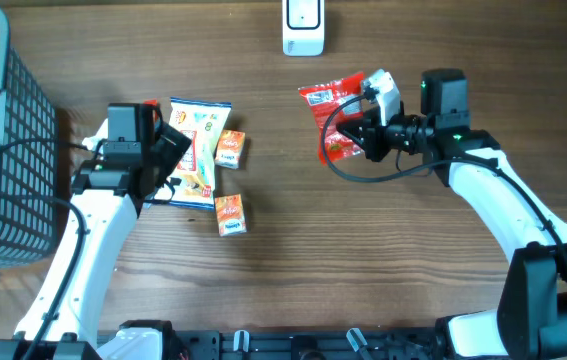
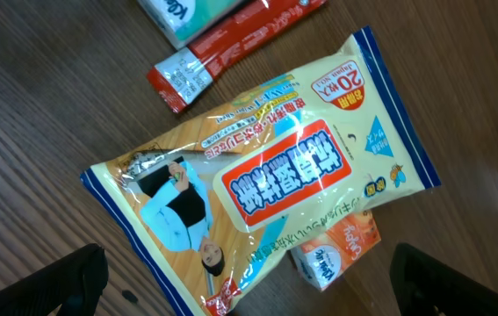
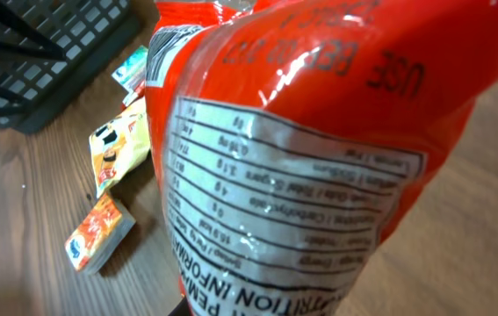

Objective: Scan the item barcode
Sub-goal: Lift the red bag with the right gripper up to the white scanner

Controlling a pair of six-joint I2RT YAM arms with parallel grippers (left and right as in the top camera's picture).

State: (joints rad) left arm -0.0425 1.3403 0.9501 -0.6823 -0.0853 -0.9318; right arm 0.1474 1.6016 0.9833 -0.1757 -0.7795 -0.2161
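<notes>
Fingers [image 1: 374, 129] of right gripper [image 1: 365, 138] clamp red packet [image 3: 319, 96] marked "USE".

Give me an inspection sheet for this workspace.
Surface: wooden table.
Job's things: red bag held by right gripper, below the white scanner; barcode seen.
Clutter: yellow snack bag, two orange packs, red stick pack, black basket at left.
Grippers: left gripper open over yellow snack bag; right gripper shut on red bag.
Cables: black cable loops under right gripper.
Surroundings: nothing seen.
</notes>
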